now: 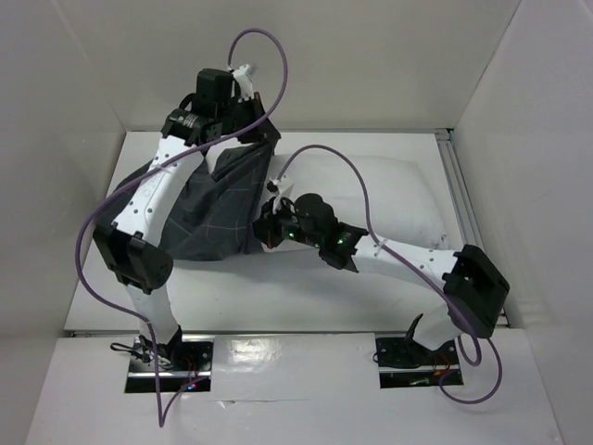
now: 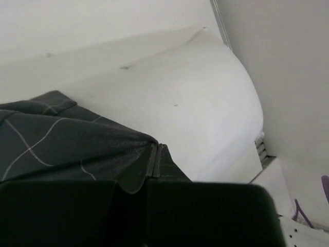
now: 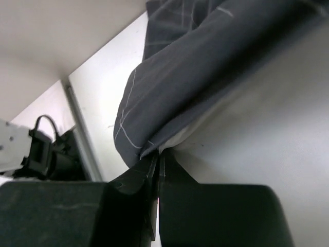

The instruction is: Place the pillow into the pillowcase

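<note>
The white pillow (image 1: 389,195) lies across the table's back right; its left end sits inside the dark grey grid-lined pillowcase (image 1: 218,209). My left gripper (image 1: 248,130) is at the case's far edge, shut on the pillowcase hem (image 2: 103,149), with the pillow (image 2: 195,113) beyond it. My right gripper (image 1: 269,232) is at the case's near edge, shut on the pillowcase hem (image 3: 154,146), with the pillow (image 3: 267,118) pressed beside its fingers.
White enclosure walls stand close on the left, back and right. A metal rail (image 1: 461,199) runs along the table's right edge. A purple cable (image 1: 357,176) loops over the pillow. The left arm (image 1: 157,199) lies over the case.
</note>
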Robot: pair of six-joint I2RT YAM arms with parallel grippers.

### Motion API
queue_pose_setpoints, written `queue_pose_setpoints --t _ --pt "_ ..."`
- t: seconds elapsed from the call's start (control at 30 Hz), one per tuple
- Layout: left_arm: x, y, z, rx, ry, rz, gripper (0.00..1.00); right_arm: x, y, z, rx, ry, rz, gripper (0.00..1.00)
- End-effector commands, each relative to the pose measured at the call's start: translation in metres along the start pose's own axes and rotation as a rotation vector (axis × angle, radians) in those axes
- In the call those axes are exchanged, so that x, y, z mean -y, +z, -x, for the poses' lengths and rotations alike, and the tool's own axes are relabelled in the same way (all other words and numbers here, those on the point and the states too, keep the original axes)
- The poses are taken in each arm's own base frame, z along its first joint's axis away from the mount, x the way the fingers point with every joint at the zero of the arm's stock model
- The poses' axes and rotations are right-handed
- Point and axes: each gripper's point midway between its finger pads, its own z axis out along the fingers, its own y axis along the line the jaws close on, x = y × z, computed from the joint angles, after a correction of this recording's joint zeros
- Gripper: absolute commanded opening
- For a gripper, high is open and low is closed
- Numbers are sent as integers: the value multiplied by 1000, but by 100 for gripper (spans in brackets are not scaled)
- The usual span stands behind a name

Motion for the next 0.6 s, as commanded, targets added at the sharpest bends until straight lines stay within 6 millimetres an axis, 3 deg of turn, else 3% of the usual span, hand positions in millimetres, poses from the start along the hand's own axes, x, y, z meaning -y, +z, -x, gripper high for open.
queue_pose_setpoints --t 0.0,0.07,0.1,0.13,0.17,0.2,0.23,0.27,0.3,0.43,0.5,0.57 --pt "24 17 -2 -44 -36 -159 0 -4 23 19 55 -84 -11 0" --pt "13 28 -18 -83 -75 -140 0 14 49 11 13 -86 -61 0" --pt "8 31 -23 -94 -83 -124 0 18 53 10 -2 -84 -88 1" --pt "7 30 -26 -99 -85 -121 0 21 52 8 -17 -82 -102 12" --pt "-7 33 -32 -113 -104 -90 0 15 40 25 27 -76 -107 24" --pt "-6 30 -34 -113 -104 -90 0 20 28 16 15 -74 -126 42" --pt "-11 25 -31 -100 -97 -76 0 24 16 23 47 -76 -168 74" --pt "-14 27 -34 -109 -102 -72 0 25 3 33 80 -77 -189 83" --pt "-19 27 -36 -116 -100 -70 0 23 -21 41 94 -76 -215 87" --pt "-21 28 -39 -124 -104 -66 0 35 -81 61 141 -96 -355 92" --pt "-23 31 -41 -131 -107 -62 0 54 -118 74 184 -92 -497 96" --pt "-21 31 -42 -136 -108 -73 0 87 -149 81 208 -79 -698 100"
